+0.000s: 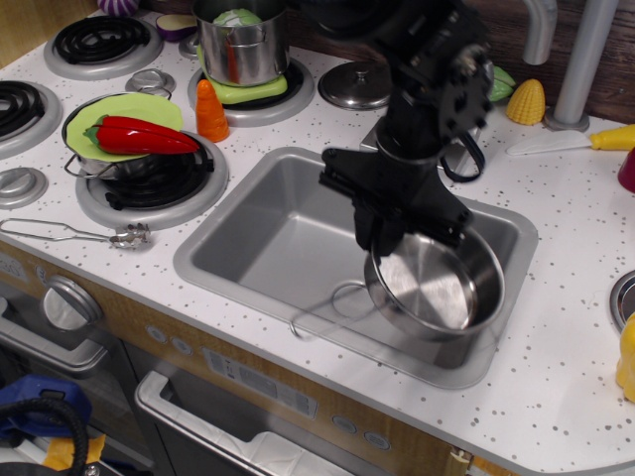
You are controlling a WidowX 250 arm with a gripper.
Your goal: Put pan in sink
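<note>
The shiny steel pan (437,283) hangs tilted over the right half of the grey sink (268,233), its wire loop handle (322,305) reaching left and blurred by motion. My black gripper (385,236) is shut on the pan's far-left rim and holds it above the basin. The sink's round drain is partly hidden behind the handle and the pan.
A steel pot (241,42) stands on the back burner, with a flat lid (354,86) to its right. A red pepper (139,136) lies on a green plate on the left burner. An orange carrot (209,110), a wire utensil (74,234) and yellow corn (526,100) lie around the counter.
</note>
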